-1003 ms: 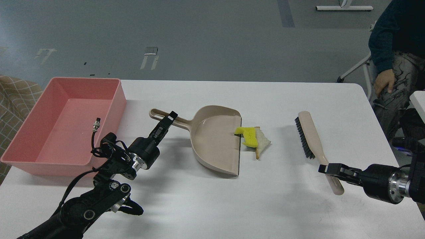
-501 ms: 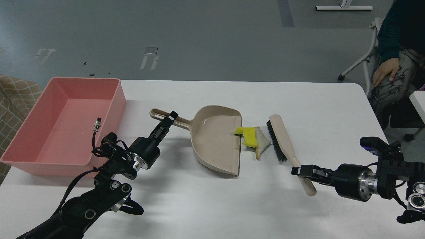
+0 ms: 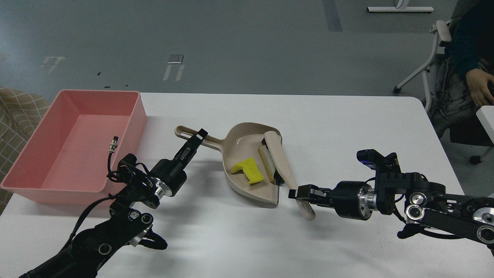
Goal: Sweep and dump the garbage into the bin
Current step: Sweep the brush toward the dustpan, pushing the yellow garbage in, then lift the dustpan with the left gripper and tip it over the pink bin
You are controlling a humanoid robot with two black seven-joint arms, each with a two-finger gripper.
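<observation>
The yellow sponge-like scrap point(image 3: 249, 170) lies inside the beige dustpan point(image 3: 239, 154). The bread slice point(image 3: 266, 165) stands on edge in the pan, pressed against the brush bristles. My right gripper point(image 3: 299, 193) is shut on the handle of the beige brush point(image 3: 279, 160), whose head sits over the pan's mouth. My left gripper point(image 3: 197, 138) is shut on the dustpan handle point(image 3: 193, 136). The pink bin point(image 3: 123, 116) stands at the far left of the table with no scraps inside.
The white table point(image 3: 347, 127) carries everything. A loose cable connector point(image 3: 112, 146) on my left arm hangs in front of the bin. A seated person point(image 3: 472, 73) and a chair are off the table's right end.
My right arm has swept the brush left, pushing the yellow scrap and the bread from the pan's lip into the dustpan. My left arm and the pan have stayed put.
</observation>
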